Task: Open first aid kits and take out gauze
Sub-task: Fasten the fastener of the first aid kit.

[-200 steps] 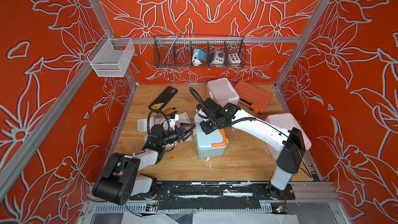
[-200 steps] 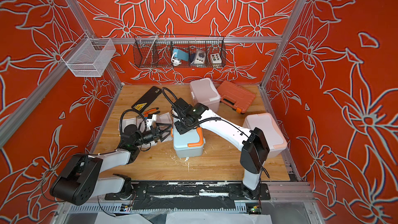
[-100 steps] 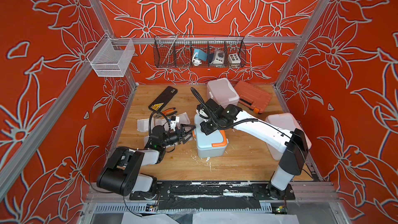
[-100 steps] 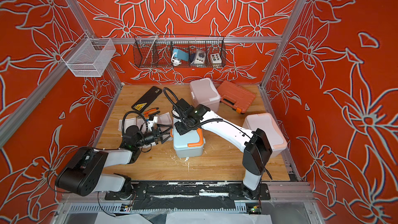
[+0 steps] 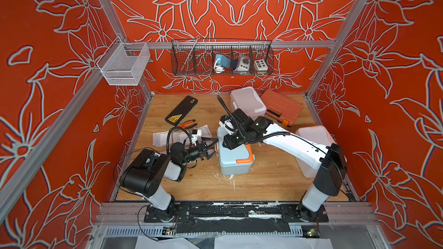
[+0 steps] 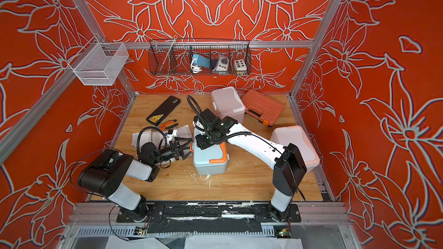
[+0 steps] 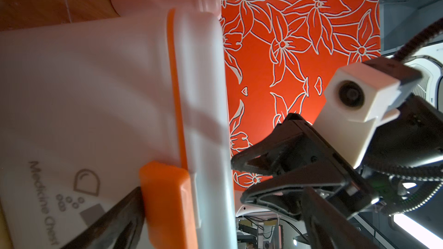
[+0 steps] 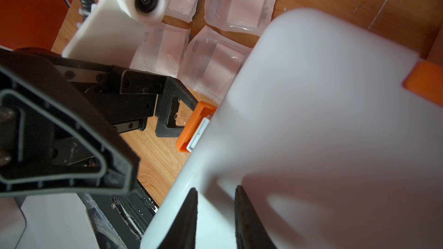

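Note:
The pale blue-grey first aid kit (image 5: pixel 236 164) (image 6: pixel 211 164) stands mid-table with its lid down. My left gripper (image 5: pixel 214 148) (image 7: pixel 223 191) is open wide at the kit's left side, its jaws straddling the orange latch (image 7: pixel 167 207) (image 8: pixel 194 128); one finger touches the latch. My right gripper (image 5: pixel 227 143) (image 8: pixel 215 195) points down at the lid with its fingertips on the lid, a narrow gap apart and nothing between them. Several gauze pads (image 8: pixel 242 1) (image 5: pixel 165 137) in clear wrappers lie on the table left of the kit. The pink kit (image 5: pixel 248 103) and the white kit (image 5: pixel 314 137) are shut.
A flat black case (image 5: pixel 181 110) and orange-handled pliers (image 5: pixel 189 123) lie at the back left. An orange tool case (image 5: pixel 280 106) sits at the back right. A black wire basket (image 5: pixel 221 58) hangs on the back wall, and a white mesh basket (image 5: pixel 123 63) hangs on the left rail.
The left arm has pushed its open gripper slightly closer to the blue-grey kit's side latch. The right gripper has stayed on the lid.

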Controlling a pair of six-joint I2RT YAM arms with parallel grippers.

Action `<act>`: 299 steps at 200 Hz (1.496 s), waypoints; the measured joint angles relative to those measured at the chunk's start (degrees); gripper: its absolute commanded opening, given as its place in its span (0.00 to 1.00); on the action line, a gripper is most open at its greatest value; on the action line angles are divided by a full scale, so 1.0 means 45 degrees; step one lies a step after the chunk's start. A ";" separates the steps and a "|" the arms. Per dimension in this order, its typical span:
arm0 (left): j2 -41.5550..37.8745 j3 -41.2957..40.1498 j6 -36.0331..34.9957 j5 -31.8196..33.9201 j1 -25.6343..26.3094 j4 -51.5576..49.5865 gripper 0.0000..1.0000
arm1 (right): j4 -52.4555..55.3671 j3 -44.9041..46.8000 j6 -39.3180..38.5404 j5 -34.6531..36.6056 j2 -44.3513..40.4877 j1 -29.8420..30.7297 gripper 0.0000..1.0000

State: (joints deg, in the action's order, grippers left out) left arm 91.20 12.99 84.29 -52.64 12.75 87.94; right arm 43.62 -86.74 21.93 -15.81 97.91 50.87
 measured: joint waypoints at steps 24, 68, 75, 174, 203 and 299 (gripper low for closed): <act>-0.0097 -0.0053 0.0151 0.0029 0.0000 0.0000 0.97 | -0.0078 0.0039 0.0005 -0.0194 0.0000 -0.0024 0.28; -0.0559 -0.0398 0.0146 0.0015 -0.0083 -0.0160 0.97 | -0.0146 0.0131 0.0015 -0.0403 0.0000 -0.0083 0.27; -0.0636 -0.0432 0.0146 0.0005 -0.0112 -0.0228 0.97 | -0.0185 0.0151 0.0015 -0.0423 0.0000 -0.0083 0.27; -0.2385 -0.0767 -0.0262 -0.0049 -0.0680 -0.1773 0.97 | -0.0476 0.0316 0.0024 -0.0593 -0.0039 -0.0155 0.26; -0.3288 -0.0724 -0.0976 -0.0053 -0.0758 -0.2924 0.97 | -0.0481 0.0316 0.0024 -0.0641 -0.0039 -0.0165 0.27; -0.6513 0.1171 -0.5523 0.1156 -0.1069 -1.2706 0.64 | 0.0413 0.0238 0.0019 -0.0253 -0.0418 -0.0165 0.28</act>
State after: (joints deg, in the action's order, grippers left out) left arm 61.89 18.26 59.44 -47.44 7.94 30.76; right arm 45.47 -85.67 22.02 -16.95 96.03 50.13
